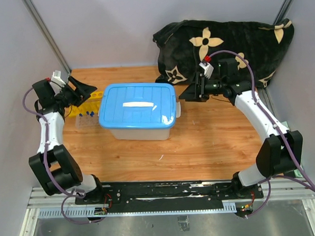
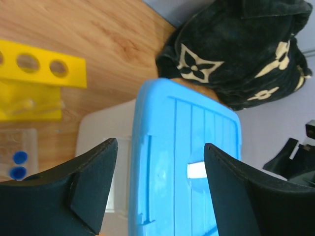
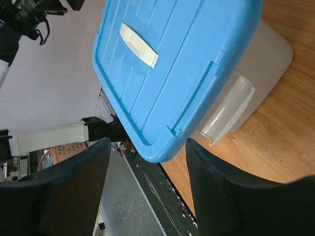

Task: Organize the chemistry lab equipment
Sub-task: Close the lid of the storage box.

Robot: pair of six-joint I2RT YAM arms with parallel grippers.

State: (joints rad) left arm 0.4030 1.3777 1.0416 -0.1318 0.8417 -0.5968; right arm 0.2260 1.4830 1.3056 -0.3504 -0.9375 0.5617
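I am holding the left end effector [image 2: 156,189] with its 2 fingers spread wide and nothing between them, aimed across the left short end of the storage box. The right end effector [image 3: 146,189] is likewise gaping and gripping nothing, facing the box's right end, where a pale handle [image 3: 227,114] juts out under the rim.

Between them the blue lid [image 1: 139,103] is sitting flat on the translucent box [image 1: 140,132] in the middle of the counter [image 1: 201,142]. To the left of the box, a yellow tube rack [image 2: 42,78] is lying on the wood, with what I take to be small blue-capped vials [image 2: 18,164] just beside it, though that corner is partly cut off by my finger. A black flowered cloth [image 1: 222,43] is bunched at the back right.

The closed lid fits either a box waiting to be filled or one shut again, yet the rack and vials are sitting outside it.

If I am closing on the lid, I am wanting both sides level, fingers meeting the lid edge squarely, and a matched lift so it is not twisting or dragging the box.
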